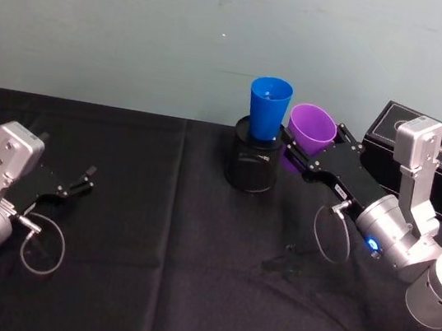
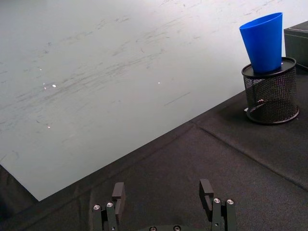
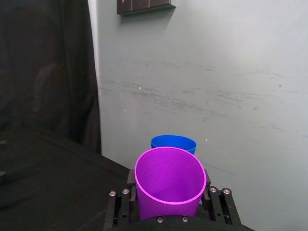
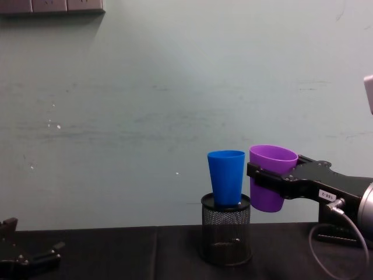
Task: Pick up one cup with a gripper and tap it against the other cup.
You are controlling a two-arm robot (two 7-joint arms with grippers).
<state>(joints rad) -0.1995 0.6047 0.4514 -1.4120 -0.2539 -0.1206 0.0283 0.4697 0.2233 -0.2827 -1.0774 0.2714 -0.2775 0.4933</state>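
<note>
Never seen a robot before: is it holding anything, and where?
The right gripper grips the purple cup around its middle; the left gripper is open and empty.

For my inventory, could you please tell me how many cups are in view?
2. The blue cup stands on the black mesh holder; the purple cup is held beside it by the right tool.

Free cloth [image 1: 153, 230] L of holder [image 1: 252, 170], blue cup [image 1: 269, 104]

All four views toward blue cup [image 1: 268, 108]
</note>
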